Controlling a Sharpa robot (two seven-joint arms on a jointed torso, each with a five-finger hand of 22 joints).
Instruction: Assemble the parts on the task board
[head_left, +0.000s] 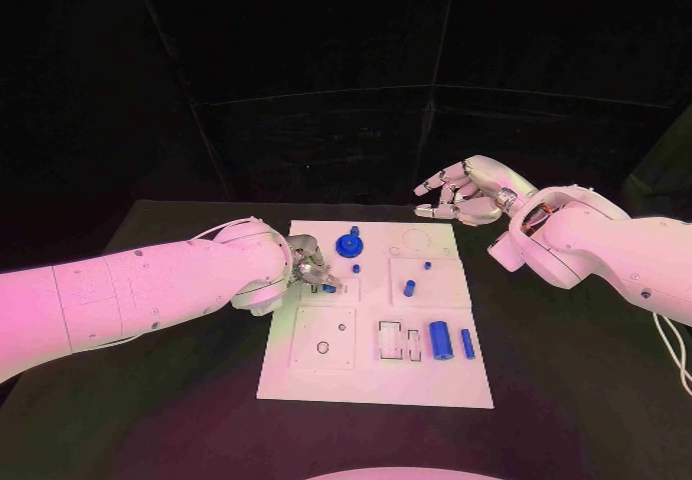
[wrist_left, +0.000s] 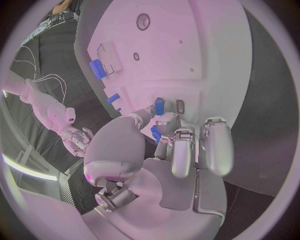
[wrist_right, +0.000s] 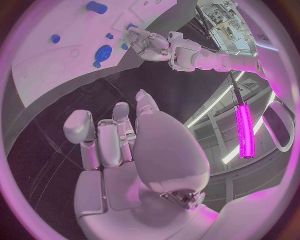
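The white task board (head_left: 375, 375) lies mid-table. My left hand (head_left: 306, 262) is at the board's left edge, its fingers curled down above the plate. In the left wrist view its thumb and fingertips (wrist_left: 167, 122) pinch a small blue part (wrist_left: 159, 106) beside a dark slot (wrist_left: 180, 106). A blue round gear (head_left: 348, 246) stands just beyond that hand, with a small blue peg (head_left: 356, 268) next to it. My right hand (head_left: 469, 190) hovers above the board's far right corner, fingers apart and holding nothing.
Two short blue pegs (head_left: 410, 288) stand in the board's middle right. Two longer blue cylinders (head_left: 440, 341) lie near its front right, beside rectangular cutouts (head_left: 392, 340). A round hole (head_left: 322, 347) marks the front left panel. Black table surrounds the board.
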